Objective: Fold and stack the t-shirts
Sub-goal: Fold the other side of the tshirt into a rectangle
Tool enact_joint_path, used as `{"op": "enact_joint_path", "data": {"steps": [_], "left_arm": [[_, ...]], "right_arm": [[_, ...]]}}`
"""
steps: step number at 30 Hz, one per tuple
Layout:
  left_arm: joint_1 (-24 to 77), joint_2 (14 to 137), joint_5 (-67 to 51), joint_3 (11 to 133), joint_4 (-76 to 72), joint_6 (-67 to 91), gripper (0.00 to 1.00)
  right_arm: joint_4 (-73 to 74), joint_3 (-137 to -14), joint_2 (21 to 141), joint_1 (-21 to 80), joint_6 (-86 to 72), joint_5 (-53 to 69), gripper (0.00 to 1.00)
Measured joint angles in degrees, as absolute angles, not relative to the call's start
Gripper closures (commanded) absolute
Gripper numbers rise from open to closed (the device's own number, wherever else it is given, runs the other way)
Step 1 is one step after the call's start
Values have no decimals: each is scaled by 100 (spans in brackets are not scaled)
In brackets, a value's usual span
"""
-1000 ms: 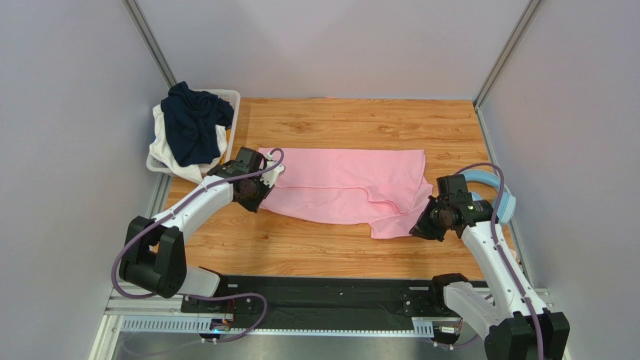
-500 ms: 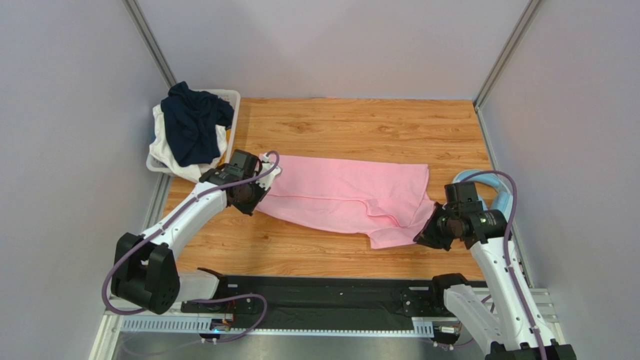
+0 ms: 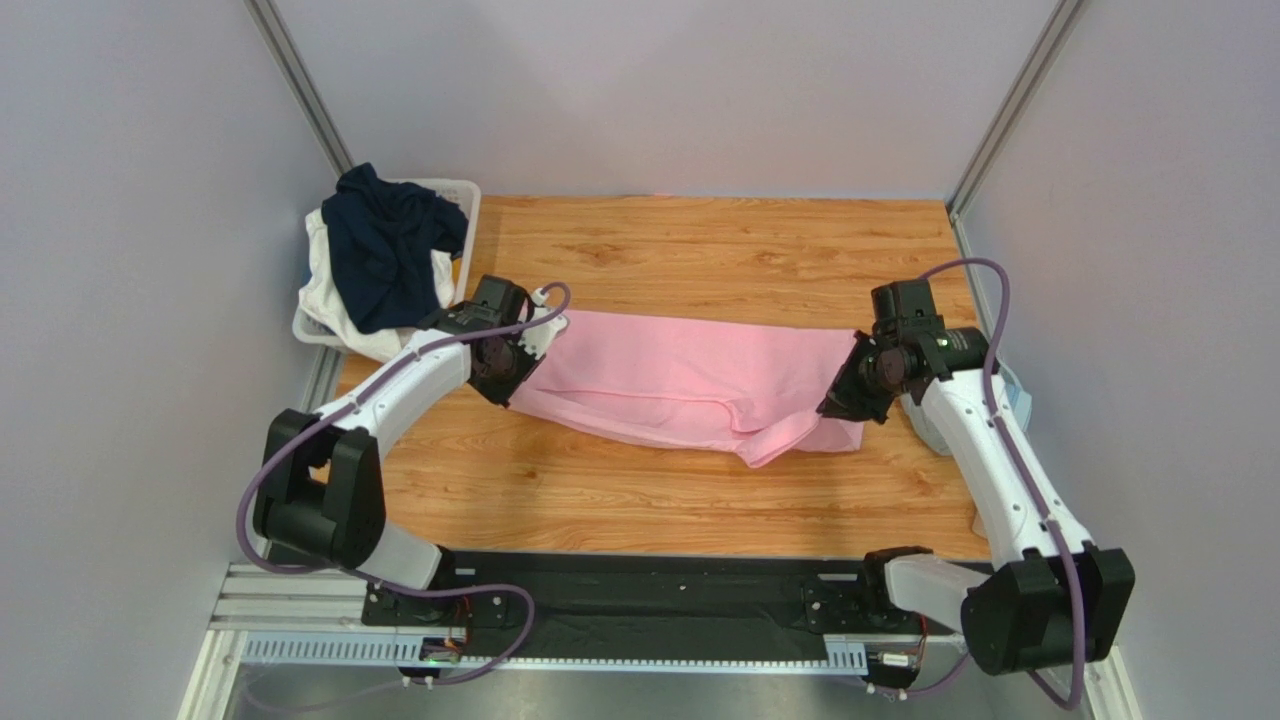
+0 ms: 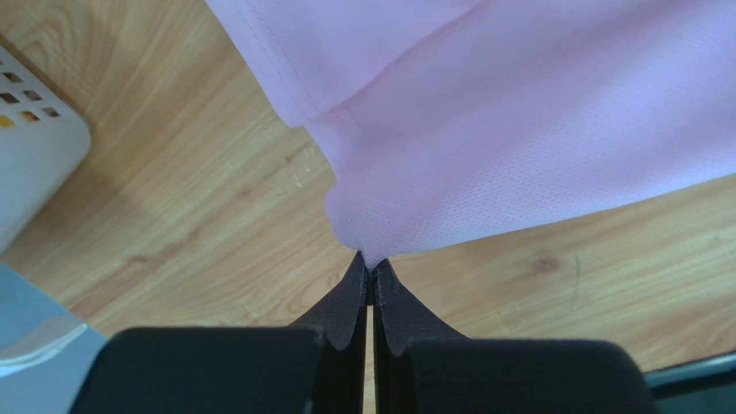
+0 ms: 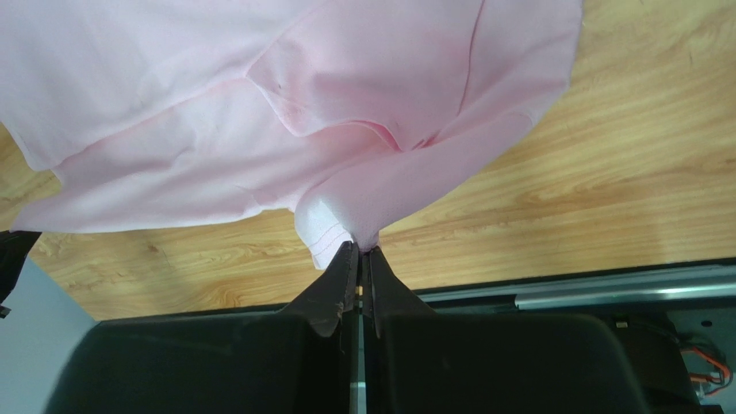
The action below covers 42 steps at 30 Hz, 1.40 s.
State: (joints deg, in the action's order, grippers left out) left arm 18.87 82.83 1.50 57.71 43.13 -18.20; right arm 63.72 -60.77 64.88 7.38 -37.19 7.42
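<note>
**A:** T-shirts: where is each one? Near to far, please.

**B:** Nearest is a flat black mat (image 3: 631, 582) along the near edge, between the arm bases. Beyond it is the light wood-grain table (image 3: 661, 503). The light pink short-sleeved cloth t-shirt (image 3: 676, 383) is mid-table, pulled out into a long left-to-right band between the two arms. It's doubled over lengthwise, and a sleeve fold bulges on the near side towards its right end.

**A:** Fingers?

**B:** The left gripper (image 4: 370, 274) is clenched on the shirt's left end, with a corner of pink fabric pinched right at the fingertips. The right gripper (image 5: 361, 257) is the same: clamped tight on a bunched, hemmed edge at the right end, stitching visible just beside the tips. From above, the left gripper (image 3: 523, 357) and right gripper (image 3: 845, 396) sit at opposite ends of the band.

**A:** Is the cloth on the wood or lifted?

**B:** The ends rise up to the fingertips. The middle touches the table.

**A:** And the other one?

**B:** The dark navy cloth t-shirt (image 3: 383, 248) is at the far left, crumpled in a heap on top of the white perforated plastic basket (image 3: 463, 192). It lies over a rumpled white cloth (image 3: 323, 293) that spills over the basket's near side. It's unfolded, and neither arm is touching it. A corner of the basket (image 4: 34, 129) shows in the left wrist view, near the pink hem but apart from it.
</note>
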Motion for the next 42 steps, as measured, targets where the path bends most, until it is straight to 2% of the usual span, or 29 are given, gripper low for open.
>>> {"op": "enact_joint_path", "data": {"steps": [11,28,31,32,34,35,37,39,42], "left_arm": [[1538,9821,506,6866,3990,-2091,100],[1525,11163,902,8320,3924,-2353,100],[1522,11367,996,8388,3872,-2379,89],[1522,11441,1041,8399,3852,-2394,74],[1525,11566,1149,8409,3822,-2429,58],[1525,11627,1214,8409,3815,-2447,41],[1522,11695,1396,8409,3789,-2495,31],[1522,11675,1566,8414,3723,-2517,22],[1522,11631,1732,8409,3656,-2550,18]], "right_arm": [[5839,-7028,8018,738,-3577,591,100],[5487,-8003,9725,609,-3398,412,100],[5463,-8141,9998,541,-3374,355,100],[5459,-8224,10108,515,-3365,342,100],[5433,-8379,10320,467,-3358,316,100],[5441,-8499,10449,445,-3358,298,100],[5419,-8724,10724,421,-3361,283,100],[5411,-8991,11034,395,-3361,270,91],[5489,-9428,11483,388,-3354,246,72]]}}
